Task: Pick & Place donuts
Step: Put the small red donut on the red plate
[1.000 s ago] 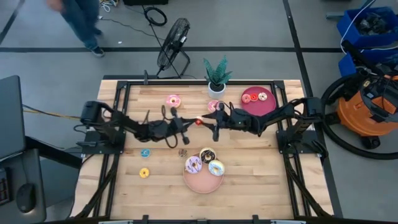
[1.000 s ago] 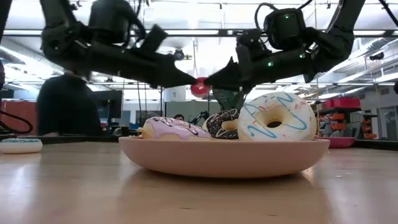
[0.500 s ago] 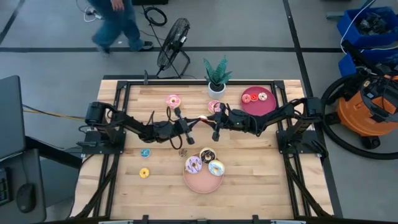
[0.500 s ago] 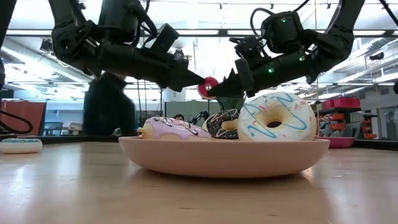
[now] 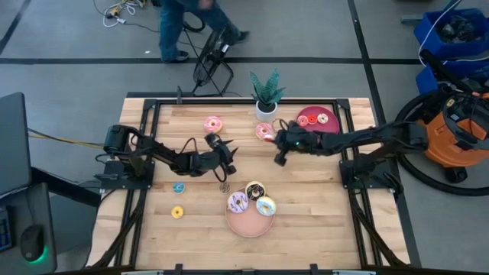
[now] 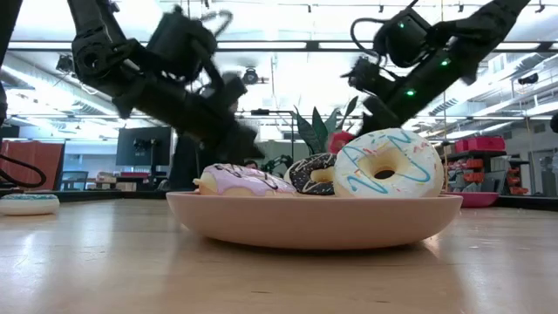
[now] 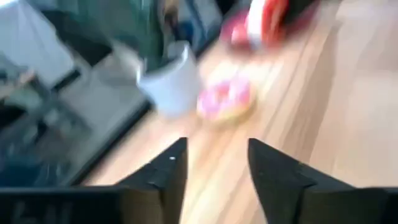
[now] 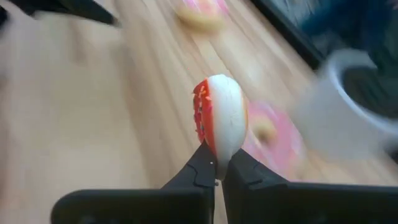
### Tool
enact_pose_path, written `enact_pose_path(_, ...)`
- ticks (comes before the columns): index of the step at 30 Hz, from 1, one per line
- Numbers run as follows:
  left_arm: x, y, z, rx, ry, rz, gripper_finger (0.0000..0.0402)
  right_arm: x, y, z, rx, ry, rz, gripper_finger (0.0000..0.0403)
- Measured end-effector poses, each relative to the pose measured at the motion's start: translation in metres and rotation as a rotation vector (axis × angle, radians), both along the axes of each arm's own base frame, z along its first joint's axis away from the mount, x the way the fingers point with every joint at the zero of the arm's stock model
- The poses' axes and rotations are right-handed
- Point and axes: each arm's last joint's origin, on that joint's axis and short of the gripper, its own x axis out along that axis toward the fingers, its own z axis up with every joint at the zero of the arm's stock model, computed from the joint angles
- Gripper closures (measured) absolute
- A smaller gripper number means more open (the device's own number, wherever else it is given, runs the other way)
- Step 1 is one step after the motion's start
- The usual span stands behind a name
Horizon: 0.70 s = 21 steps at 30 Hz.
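Observation:
My right gripper point(image 8: 215, 167) is shut on a red-iced donut point(image 8: 220, 119) with a pale underside, held above the table's middle point(image 5: 278, 158). The same donut shows red in the low view point(image 6: 342, 139). My left gripper point(image 7: 214, 154) stands open and empty over the table left of centre point(image 5: 227, 168). Three donuts lie on the pink plate point(image 5: 246, 225): purple point(image 5: 238, 202), chocolate point(image 5: 254, 189), white with blue point(image 5: 266, 206). Three more rest on the dark red plate point(image 5: 315, 130). Pink donuts point(image 5: 213, 123) point(image 5: 264, 131) lie flat on the wood. My right gripper pinches the red donut's rim point(image 8: 214, 149) between its two fingertips. The donut stands on edge beyond the fingertips, its red icing to one side and its pale underside to the other. It is lifted clear of the table.
A potted plant point(image 5: 266, 92) stands at the far edge beside the dark red plate. Small blue point(image 5: 178, 187) and yellow point(image 5: 177, 212) donuts lie near left, another small one point(image 5: 225, 187) by the pink plate. A person point(image 5: 183, 23) walks behind the table near a fan point(image 5: 214, 50).
The red donut has passed from my left gripper to my right. My right gripper shut on it and drew back with it toward the table's right edge. My left gripper opened, let go, and moved back toward the left and down.

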Motion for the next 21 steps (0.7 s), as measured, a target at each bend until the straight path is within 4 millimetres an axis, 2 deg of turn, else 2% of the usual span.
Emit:
enact_pose_path(5,-0.018,0.0,-0.02,-0.106,0.014,0.146,0.0189,-0.042,-0.027,0.007,0.13,0.146,-0.223,0.0393)
enact_pose_path(8,-0.034,-0.002,-0.03,-0.086,0.002,0.24,0.0191,-0.065,-0.05,0.01,0.26,0.153,-0.341,0.0393)
enact_pose_path(13,-0.054,-0.006,-0.039,-0.033,-0.036,0.348,0.0208,-0.099,-0.085,0.003,0.475,0.147,-0.503,0.0393)
enact_pose_path(16,-0.058,-0.009,-0.041,-0.023,-0.037,0.354,0.0215,-0.118,-0.096,-0.002,0.59,0.159,-0.547,0.0393)
enact_pose_path(21,-0.059,-0.011,-0.041,-0.013,-0.025,0.343,0.022,-0.134,-0.104,-0.003,0.735,0.104,-0.533,0.0394)
